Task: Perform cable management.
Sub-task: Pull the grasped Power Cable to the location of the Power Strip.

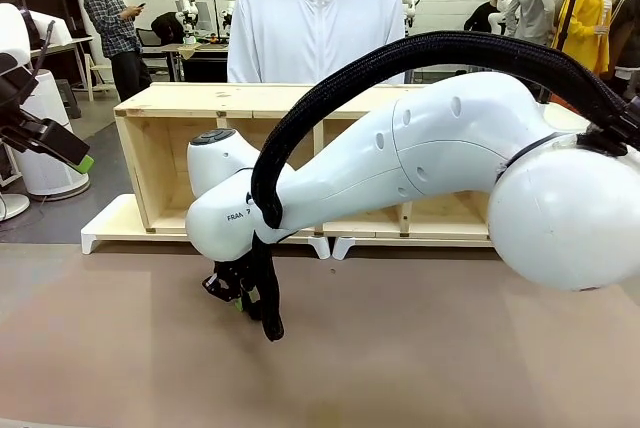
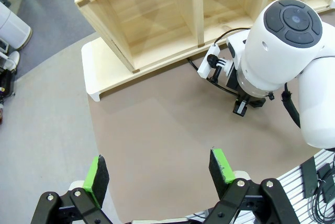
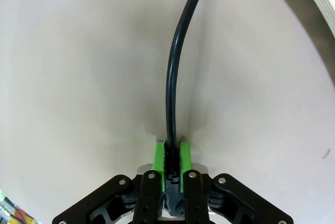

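The cable (image 3: 172,77) is a thin black cord that rises from between my right gripper's green pads (image 3: 157,158) and curves off toward the top of the right wrist view. My right gripper (image 3: 171,156) is shut on the ribbed end of this cable, just above the brown table. From the front, the right gripper (image 1: 238,293) points down at the table in front of the wooden shelf (image 1: 200,103). In the left wrist view a stretch of cable (image 2: 209,79) runs from the shelf's foot to the right arm's wrist (image 2: 277,41). My left gripper (image 2: 159,169) hangs open, high over the table, holding nothing.
A person in a white hoodie (image 1: 315,18) stands behind the shelf. A small white camera on a black bracket (image 2: 212,59) sits at the right arm's wrist. The right arm's thick black hose (image 1: 450,48) arches over the shelf. My left gripper (image 1: 60,143) hangs at the far left.
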Robot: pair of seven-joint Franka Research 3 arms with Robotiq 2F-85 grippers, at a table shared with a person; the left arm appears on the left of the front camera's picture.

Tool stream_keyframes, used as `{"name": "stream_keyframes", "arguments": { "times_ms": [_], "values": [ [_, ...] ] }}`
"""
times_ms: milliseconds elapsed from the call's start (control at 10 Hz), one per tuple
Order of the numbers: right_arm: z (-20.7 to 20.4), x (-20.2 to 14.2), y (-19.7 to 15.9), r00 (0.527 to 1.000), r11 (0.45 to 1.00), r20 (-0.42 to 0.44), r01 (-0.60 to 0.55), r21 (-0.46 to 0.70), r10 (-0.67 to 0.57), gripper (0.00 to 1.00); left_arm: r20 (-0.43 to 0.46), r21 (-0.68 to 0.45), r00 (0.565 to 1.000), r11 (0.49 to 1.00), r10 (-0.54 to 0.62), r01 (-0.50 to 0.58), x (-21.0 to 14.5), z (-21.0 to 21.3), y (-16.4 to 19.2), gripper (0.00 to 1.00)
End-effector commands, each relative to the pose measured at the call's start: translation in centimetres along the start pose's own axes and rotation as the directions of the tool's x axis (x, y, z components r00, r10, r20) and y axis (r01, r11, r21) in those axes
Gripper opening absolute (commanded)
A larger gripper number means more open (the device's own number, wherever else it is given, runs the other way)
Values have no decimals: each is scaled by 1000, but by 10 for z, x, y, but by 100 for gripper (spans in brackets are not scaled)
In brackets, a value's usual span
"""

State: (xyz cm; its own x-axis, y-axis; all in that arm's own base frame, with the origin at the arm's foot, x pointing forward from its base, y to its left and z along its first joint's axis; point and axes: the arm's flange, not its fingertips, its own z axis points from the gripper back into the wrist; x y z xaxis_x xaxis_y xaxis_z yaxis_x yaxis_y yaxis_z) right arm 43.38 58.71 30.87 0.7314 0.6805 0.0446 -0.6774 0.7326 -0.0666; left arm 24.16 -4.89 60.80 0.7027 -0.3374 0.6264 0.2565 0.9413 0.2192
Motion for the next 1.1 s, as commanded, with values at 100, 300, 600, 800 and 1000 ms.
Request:
{"name": "stream_keyframes", "arguments": {
  "times_ms": [100, 300, 600, 800, 1000],
  "values": [
    [0, 0, 0, 1000, 1000, 0, 0, 0, 0, 12, 6, 8, 1000, 1000, -1, 1, 2, -1, 0, 100],
    [18, -27, -9, 996, 995, -23, -92, -30, 92, 14, 6, 8, 1000, 1000, -1, 1, 2, -1, 0, 100],
    [46, -90, -27, 990, 992, -68, -122, -21, 121, 14, 6, 8, 1000, 1000, -1, 1, 2, -1, 0, 100],
    [65, -119, -36, 996, 998, -71, -58, -5, 57, 14, 6, 8, 1000, 1000, -1, 1, 2, -1, 0, 100],
    [84, -156, -46, 999, 1000, -43, -17, 5, 17, 14, 6, 8, 1000, 1000, -1, 1, 2, -1, 0, 100]
  ]
}}
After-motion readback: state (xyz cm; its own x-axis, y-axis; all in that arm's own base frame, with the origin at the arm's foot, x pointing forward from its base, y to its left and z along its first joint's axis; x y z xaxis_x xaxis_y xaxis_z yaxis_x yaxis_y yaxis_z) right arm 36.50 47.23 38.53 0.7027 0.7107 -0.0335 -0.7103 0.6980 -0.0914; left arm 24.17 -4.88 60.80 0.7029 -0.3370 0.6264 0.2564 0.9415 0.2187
